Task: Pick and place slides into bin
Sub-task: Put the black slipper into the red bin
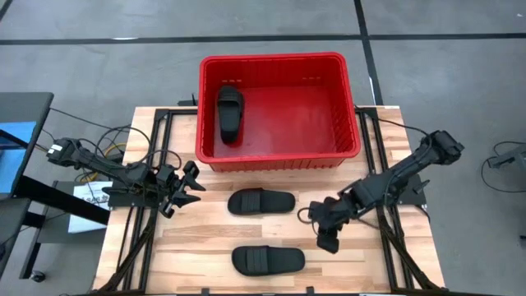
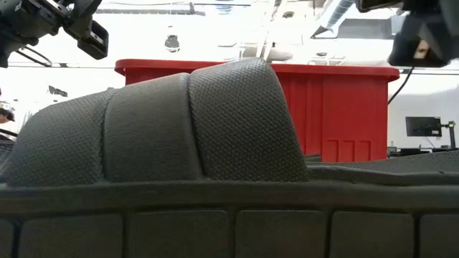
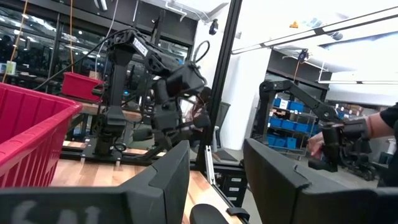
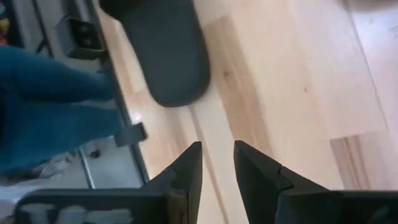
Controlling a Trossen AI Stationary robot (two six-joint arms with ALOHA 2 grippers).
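Right gripper (image 1: 327, 240) hangs empty, fingers narrowly parted, over bare table (image 1: 362, 271). Nearest slides (image 1: 261, 201) lie beside it, toward left gripper (image 1: 191, 185), parted, idle. One in bin (image 1: 279, 111). Advice: widen, centre over strap, descend.

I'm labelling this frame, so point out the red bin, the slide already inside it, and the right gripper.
red bin (image 1: 349, 107): high view, on its right rim.
slide in the bin (image 1: 229, 113): high view, on its strap.
right gripper (image 1: 327, 244): high view, between its fingertips, above the bare wood.
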